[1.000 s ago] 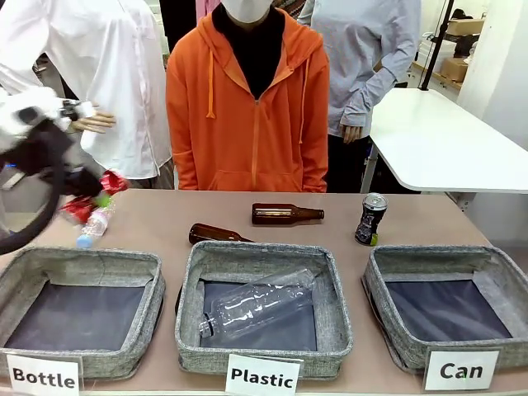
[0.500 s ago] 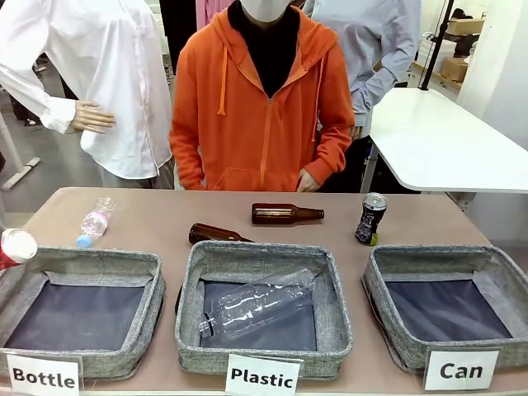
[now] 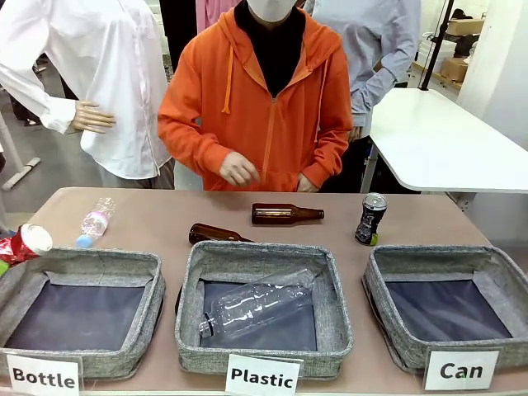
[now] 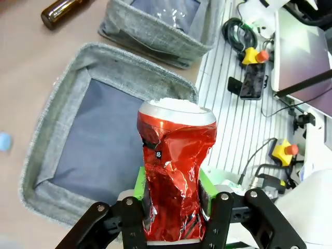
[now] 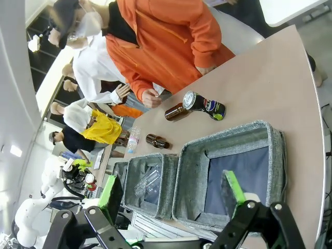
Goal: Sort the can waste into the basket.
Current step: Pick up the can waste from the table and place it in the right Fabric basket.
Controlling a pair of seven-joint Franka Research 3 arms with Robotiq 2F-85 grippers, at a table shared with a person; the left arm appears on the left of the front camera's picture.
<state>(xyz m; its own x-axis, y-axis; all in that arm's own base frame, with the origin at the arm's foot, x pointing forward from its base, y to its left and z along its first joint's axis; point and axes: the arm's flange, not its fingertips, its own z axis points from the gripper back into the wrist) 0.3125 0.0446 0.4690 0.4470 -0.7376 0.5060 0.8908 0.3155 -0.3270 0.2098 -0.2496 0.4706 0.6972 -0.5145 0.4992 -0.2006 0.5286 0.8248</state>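
My left gripper [image 4: 174, 189] is shut on the crushed red can [image 4: 176, 166], held upright between the green pads. From the front, that red can [image 3: 22, 245] hangs at the table's far left edge, beside the "Bottle" basket [image 3: 82, 261]. The slim black can [image 3: 371, 218] stands upright at the far right of the table, behind the grey "Can" basket [image 3: 450, 256]. My right gripper [image 5: 171, 192] is open and holds nothing, hovering off the near right corner, with the "Can" basket [image 5: 228, 136] and the black can [image 5: 204, 105] beyond it.
Two brown glass bottles [image 3: 285, 214] [image 3: 216, 233] lie mid-table. A clear plastic bottle [image 3: 256, 304] lies in the "Plastic" basket [image 3: 264, 257], and another [image 3: 94, 222] lies at the far left. A person in an orange hoodie stands across the table with one hand [image 3: 238, 169] raised above its far edge.
My left arm has swung off the far-left table area toward the left edge, carrying the red can. The person has leaned in and raised a hand.
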